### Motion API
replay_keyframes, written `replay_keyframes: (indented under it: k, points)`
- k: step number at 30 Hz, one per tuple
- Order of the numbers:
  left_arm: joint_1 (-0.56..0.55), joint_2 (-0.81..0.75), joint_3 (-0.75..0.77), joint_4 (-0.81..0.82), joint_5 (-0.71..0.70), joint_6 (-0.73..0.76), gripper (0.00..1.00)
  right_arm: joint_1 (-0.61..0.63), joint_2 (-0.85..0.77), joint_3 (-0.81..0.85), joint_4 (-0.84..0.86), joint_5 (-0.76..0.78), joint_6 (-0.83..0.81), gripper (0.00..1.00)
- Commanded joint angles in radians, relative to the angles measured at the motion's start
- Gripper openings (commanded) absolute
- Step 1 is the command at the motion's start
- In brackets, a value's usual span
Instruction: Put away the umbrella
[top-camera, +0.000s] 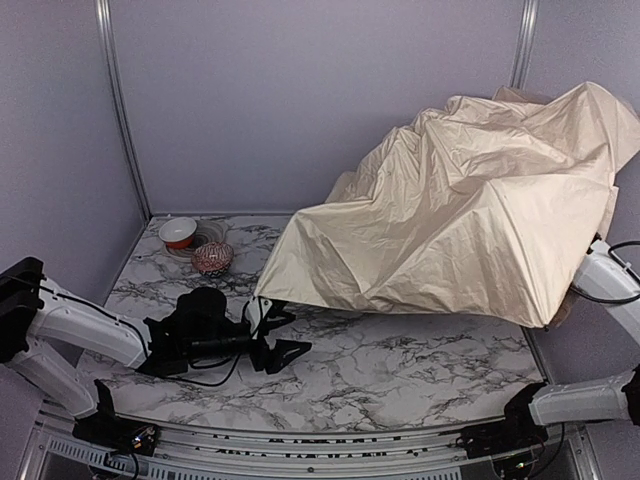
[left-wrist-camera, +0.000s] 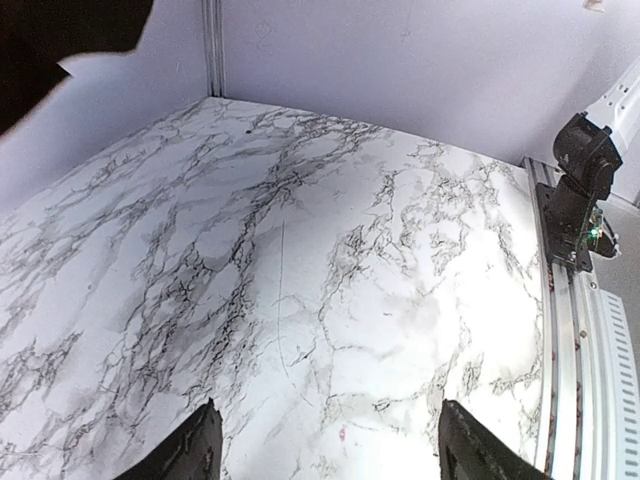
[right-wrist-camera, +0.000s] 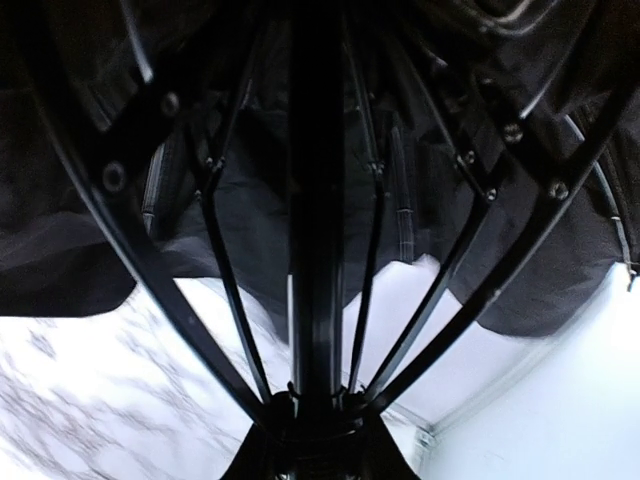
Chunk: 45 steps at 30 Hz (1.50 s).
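**Gripping the umbrella (top-camera: 460, 210) on the right, left gripper (left-wrist-camera: 330, 455) spread and empty**

In the left wrist view the left gripper's two black fingers (left-wrist-camera: 190, 455) stand at the bottom edge, far apart. Only the bare marble table (left-wrist-camera: 330, 250) shows between them, and they hold nothing. From above, this gripper (top-camera: 285, 335) lies low over the table in the lower left of the frame. Its tips are just beside the nearest corner (top-camera: 262, 298) of the cream canopy (top-camera: 500, 150); whether they touch it cannot be told. A dark flap of the umbrella's black underside (left-wrist-camera: 60, 35) fills the upper left corner of the wrist view.

In the right wrist view the right gripper (right-wrist-camera: 315, 455) sits at bottom centre, closed narrowly about the thin black shaft (right-wrist-camera: 315, 200). The shaft rises straight up the middle of the frame. Black on black, the fingertips are hard to separate from the hub where the ribs (right-wrist-camera: 215, 290) meet. The ribs fan upward and outward to the black lining.

In the top view the umbrella leans over the right half of the table, filling the right and upper right of the frame. Its canopy is slack and creased and hides the right gripper beneath it. The white right arm (top-camera: 600, 275) shows at the right edge. At the far left of the table, near the back wall (top-camera: 300, 100), a white-and-red bowl (top-camera: 178, 232) stands just beside a patterned bowl (top-camera: 212, 258).
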Motion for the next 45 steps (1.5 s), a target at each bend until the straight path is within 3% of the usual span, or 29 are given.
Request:
replay_keyframes:
  k: [1, 10, 13, 17, 20, 22, 25, 31, 38, 45]
  points:
    - [0.002, -0.101, -0.066, -0.002, 0.03, 0.048, 0.79, -0.001, 0.009, 0.067, -0.016, 0.178, -0.099, 0.0]
    - [0.0, -0.107, -0.131, -0.005, 0.069, 0.132, 0.85, -0.001, 0.001, 0.081, 0.107, 0.23, -0.206, 0.0]
    - [0.0, -0.095, -0.137, -0.01, 0.103, 0.146, 0.85, 0.001, 0.018, 0.047, 0.183, 0.325, -0.295, 0.0]
    - [0.0, -0.164, -0.152, -0.01, 0.091, 0.152, 0.84, 0.02, 0.094, -0.048, 0.405, 0.583, -0.587, 0.0]
    - [0.0, -0.225, -0.126, -0.01, -0.067, 0.13, 0.85, 0.05, 0.183, -0.142, 0.742, 0.742, -0.935, 0.0]
    - [0.008, -0.265, -0.086, -0.01, -0.165, 0.09, 0.85, 0.075, 0.252, -0.187, 0.966, 0.788, -1.196, 0.0]
    - [0.032, -0.319, 0.005, -0.01, -0.217, 0.0, 0.89, 0.149, 0.326, -0.221, 1.175, 0.795, -1.37, 0.0]
    - [0.047, -0.276, 0.201, -0.034, -0.196, -0.049, 0.99, 0.295, 0.404, -0.266, 1.251, 0.751, -1.419, 0.0]
    - [0.08, -0.274, 0.19, -0.042, -0.078, -0.009, 0.98, 0.323, 0.429, -0.259, 1.089, 0.716, -1.168, 0.0]
    - [0.074, -0.305, 0.225, -0.042, 0.025, -0.027, 0.99, 0.34, 0.528, -0.208, 1.18, 0.78, -1.191, 0.0]
